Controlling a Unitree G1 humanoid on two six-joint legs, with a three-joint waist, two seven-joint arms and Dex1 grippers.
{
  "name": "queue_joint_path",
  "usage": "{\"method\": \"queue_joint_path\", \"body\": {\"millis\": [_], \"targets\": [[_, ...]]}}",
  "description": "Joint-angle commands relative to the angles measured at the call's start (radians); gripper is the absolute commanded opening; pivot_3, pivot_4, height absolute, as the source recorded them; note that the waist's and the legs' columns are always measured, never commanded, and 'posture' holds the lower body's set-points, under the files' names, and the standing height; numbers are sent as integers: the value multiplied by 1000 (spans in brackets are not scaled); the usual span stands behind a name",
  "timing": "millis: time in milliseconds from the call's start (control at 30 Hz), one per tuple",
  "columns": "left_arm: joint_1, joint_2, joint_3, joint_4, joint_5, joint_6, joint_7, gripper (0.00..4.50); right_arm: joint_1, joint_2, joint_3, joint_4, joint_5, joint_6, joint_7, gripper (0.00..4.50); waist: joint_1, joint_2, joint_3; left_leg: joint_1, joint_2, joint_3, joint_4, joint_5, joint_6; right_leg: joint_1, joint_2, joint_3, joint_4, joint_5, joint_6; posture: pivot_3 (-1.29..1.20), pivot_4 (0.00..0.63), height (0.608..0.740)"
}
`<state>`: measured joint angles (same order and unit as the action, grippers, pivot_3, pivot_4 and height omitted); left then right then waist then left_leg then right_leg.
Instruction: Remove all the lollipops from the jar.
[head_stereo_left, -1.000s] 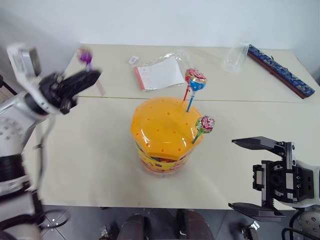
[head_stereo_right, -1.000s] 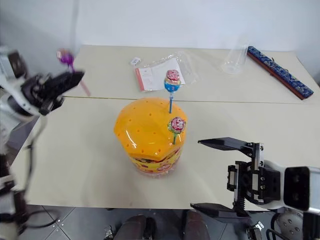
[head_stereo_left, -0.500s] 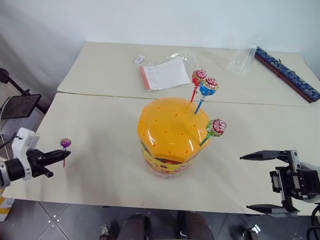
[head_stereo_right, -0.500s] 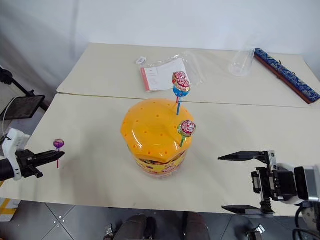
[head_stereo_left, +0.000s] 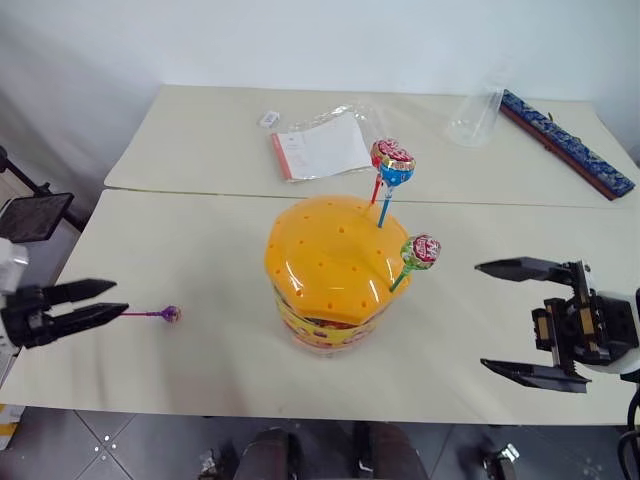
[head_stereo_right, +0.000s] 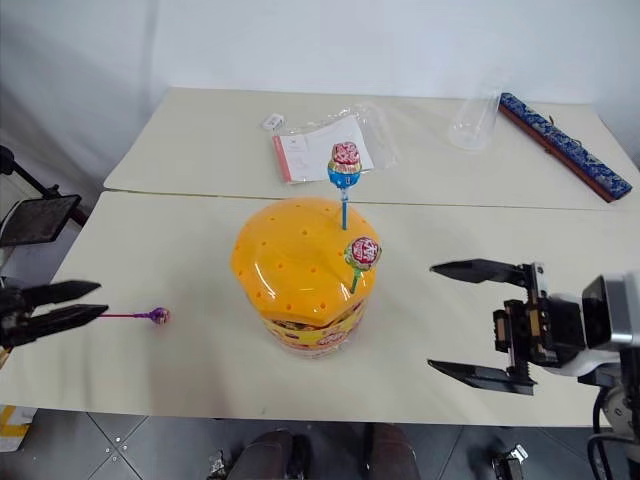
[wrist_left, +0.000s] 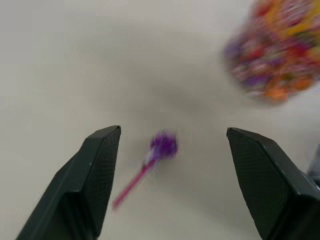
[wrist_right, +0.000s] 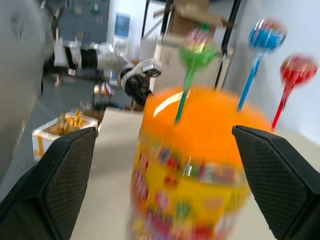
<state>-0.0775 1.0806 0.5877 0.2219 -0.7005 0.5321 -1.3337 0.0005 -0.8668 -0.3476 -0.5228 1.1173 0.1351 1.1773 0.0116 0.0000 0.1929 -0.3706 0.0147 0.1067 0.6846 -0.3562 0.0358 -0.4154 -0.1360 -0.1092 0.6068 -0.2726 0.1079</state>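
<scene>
You have three lollipops standing in the jar (head_stereo_left: 335, 270), which sits mid-worktop (head_stereo_left: 200, 240). The red lollipop (head_stereo_left: 388, 153) and the blue lollipop (head_stereo_left: 397, 172) rise side by side from the back of the orange lid, heads touching or nearly so. The green lollipop (head_stereo_left: 421, 251) leans out from the lid's right edge. The purple lollipop (head_stereo_left: 171, 314) lies flat on the worktop, well left of the jar, its stick pointing at the left tool (head_stereo_left: 100, 300).

The left tool stands apart, with nothing between its jaws; the purple stick's end lies just off its tips, and whether they touch cannot be told. The right tool (head_stereo_left: 505, 318) is spread wide and empty, level with the jar's right side, near the green lollipop but clear of it.

Handling, as judged: each lollipop is very light, with a thin, smooth plastic stick that likely flexes and can slip or twist in a pinch. The heads are hard candy under crinkly wrap, rounded and poor to clamp. Take the stick just below the head, jaws across it, and draw along the stick's own line so it does not bind in its hole. The jar looks light enough to shift or tip under a sideways pull. The red and blue stand close together; taking one risks nudging the other.
</scene>
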Motion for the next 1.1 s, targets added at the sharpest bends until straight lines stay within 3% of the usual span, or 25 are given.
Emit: {"method": "queue_joint_path", "body": {"millis": [33, 300, 467, 600, 933, 1100], "targets": [[-54, -84, 55, -198, -184, 52, 8, 3495, -84, 20, 35, -80, 45, 83, -157, 4500, 0, 0, 0, 0, 0, 0, 0, 1, 3, 0, 0, 0, 2, 0, 0, 0, 150, 740], [-85, -310, -3, -442, -399, 152, 143, 3495, -121, -8, 86, -88, -19, 205, -141, 4500, -3, -2, -1, 0, 0, 1, 1, 3, 7, 2, 4, 0, 1, 1, 1, 0, 150, 740], [-94, -339, -54, -486, -425, 164, 151, 3495, -151, 23, 100, -88, -34, 214, -116, 4500, -5, -2, -1, 1, 0, 4, 5, 4, 8, 3, 7, -1, 1, 1, 2, 0, 150, 740], [-114, -348, -59, -485, -434, 144, 139, 3525, -155, 51, 116, -91, -66, 212, -121, 3745, -9, -2, -1, 1, 0, 4, 6, 4, 8, 4, 5, 1, 2, 1, 2, 0, 150, 740], [-150, -341, -85, -440, -432, 158, 98, 3525, -132, 125, 134, -56, -180, 151, -45, 358, -9, -2, -1, 0, 0, 4, 7, 4, 9, 4, 7, 0, 3, 1, 2, 0, 150, 740], [-160, -341, -109, -420, -418, 156, 72, 3525, -86, 133, 128, -74, -258, 108, -45, 358, -10, -2, -1, 0, -1, 4, 7, 4, 9, 4, 8, -1, 3, 1, 2, 0, 150, 740]]}}
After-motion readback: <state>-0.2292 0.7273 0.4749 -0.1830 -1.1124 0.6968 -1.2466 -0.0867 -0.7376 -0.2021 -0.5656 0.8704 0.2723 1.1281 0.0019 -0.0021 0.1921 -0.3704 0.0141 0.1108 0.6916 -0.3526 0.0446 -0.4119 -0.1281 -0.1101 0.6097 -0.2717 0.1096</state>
